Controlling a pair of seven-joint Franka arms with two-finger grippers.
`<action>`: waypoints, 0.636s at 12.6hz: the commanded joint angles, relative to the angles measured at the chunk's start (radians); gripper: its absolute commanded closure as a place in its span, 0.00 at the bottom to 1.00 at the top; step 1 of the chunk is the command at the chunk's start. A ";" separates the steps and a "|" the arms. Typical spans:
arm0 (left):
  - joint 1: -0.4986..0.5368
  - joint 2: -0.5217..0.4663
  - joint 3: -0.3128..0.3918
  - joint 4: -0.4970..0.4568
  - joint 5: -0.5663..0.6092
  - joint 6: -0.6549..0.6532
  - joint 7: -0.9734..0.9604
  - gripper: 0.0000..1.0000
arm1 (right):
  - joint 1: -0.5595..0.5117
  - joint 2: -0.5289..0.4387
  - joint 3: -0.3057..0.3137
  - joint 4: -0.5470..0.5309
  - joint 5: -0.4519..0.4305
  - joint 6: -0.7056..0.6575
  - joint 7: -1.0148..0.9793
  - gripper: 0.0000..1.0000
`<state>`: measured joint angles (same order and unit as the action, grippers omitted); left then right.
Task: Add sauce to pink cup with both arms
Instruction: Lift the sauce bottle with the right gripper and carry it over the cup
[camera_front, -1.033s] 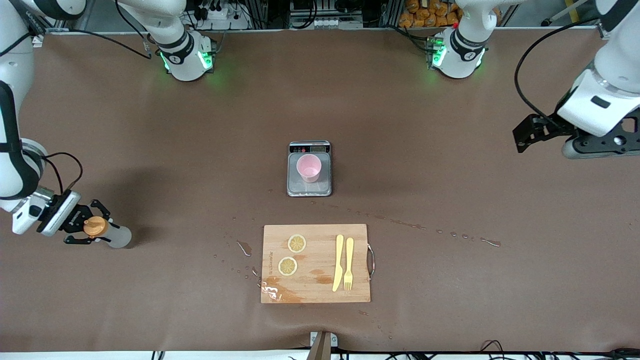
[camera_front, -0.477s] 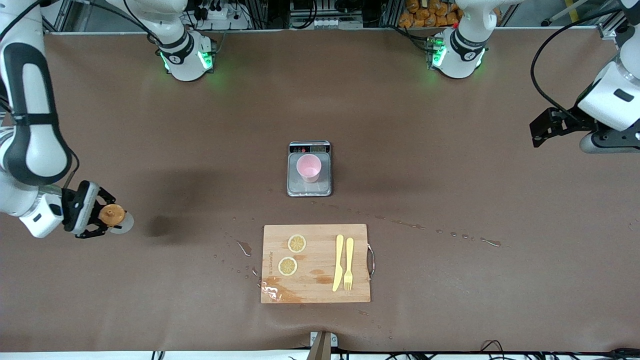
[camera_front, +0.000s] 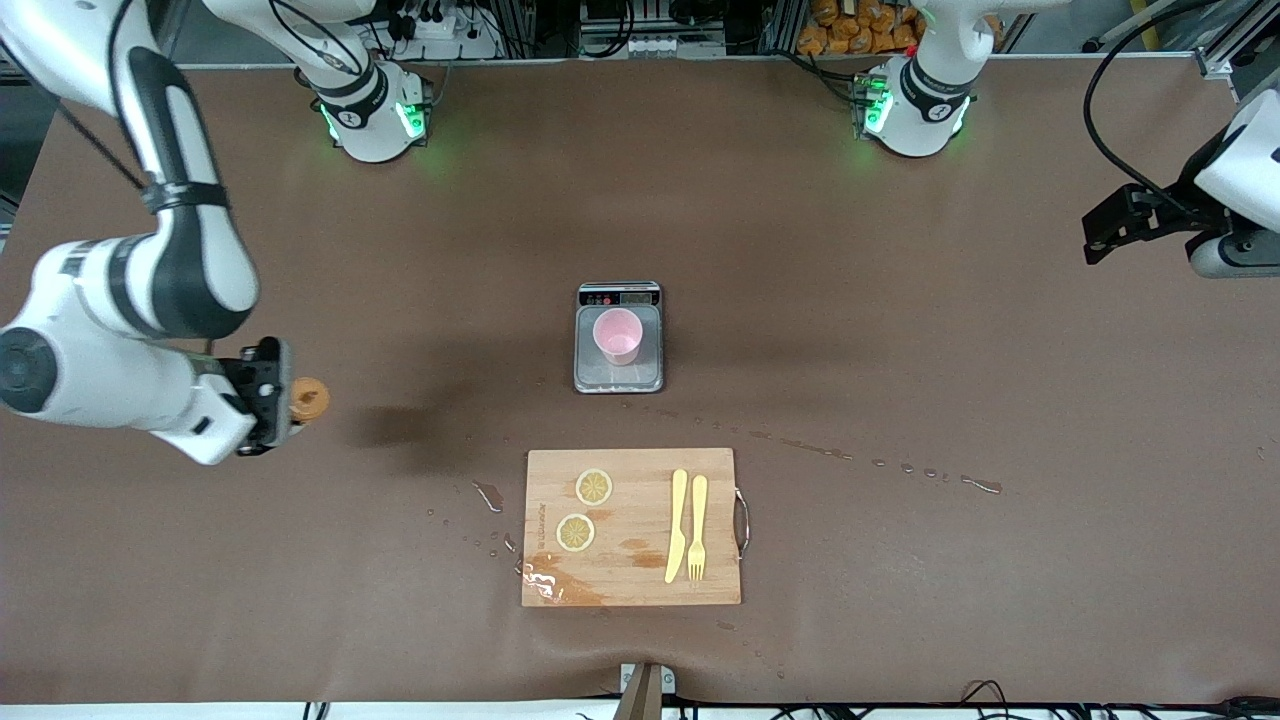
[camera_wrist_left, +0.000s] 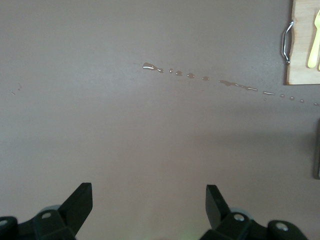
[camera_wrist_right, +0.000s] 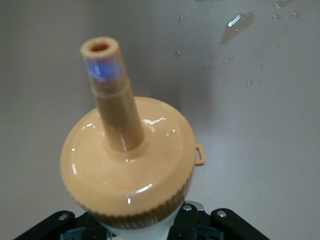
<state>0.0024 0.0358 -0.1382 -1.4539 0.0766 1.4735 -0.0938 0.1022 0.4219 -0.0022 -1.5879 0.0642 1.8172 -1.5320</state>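
Right tool (camera_front: 285, 398) is up over the table (camera_front: 900, 420) toward the right arm's end, clamped on the sauce (camera_front: 308, 398). In the front view only the orange cap shows; the bottle body is hidden by the tool. The right wrist view shows cap and nozzle (camera_wrist_right: 107, 85) close up, fingers mostly cut off. The pink cup (camera_front: 618, 335) stands on the scale (camera_front: 618, 378), near the cutting board (camera_front: 632, 527). Left tool (camera_wrist_left: 147, 200) hangs spread wide over bare table at the left arm's end, partly cut off.
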 joint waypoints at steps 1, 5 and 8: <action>-0.007 0.000 0.011 -0.002 -0.020 -0.007 0.011 0.00 | 0.124 -0.017 -0.010 0.006 -0.119 -0.055 0.161 1.00; 0.014 -0.008 0.020 -0.005 -0.055 -0.013 0.019 0.00 | 0.264 -0.017 -0.010 0.012 -0.204 -0.139 0.376 1.00; 0.018 -0.014 0.022 -0.006 -0.055 -0.015 0.042 0.00 | 0.391 -0.011 -0.012 0.029 -0.278 -0.160 0.570 1.00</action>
<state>0.0142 0.0389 -0.1198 -1.4554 0.0422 1.4725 -0.0772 0.4222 0.4221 -0.0024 -1.5803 -0.1381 1.6999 -1.0615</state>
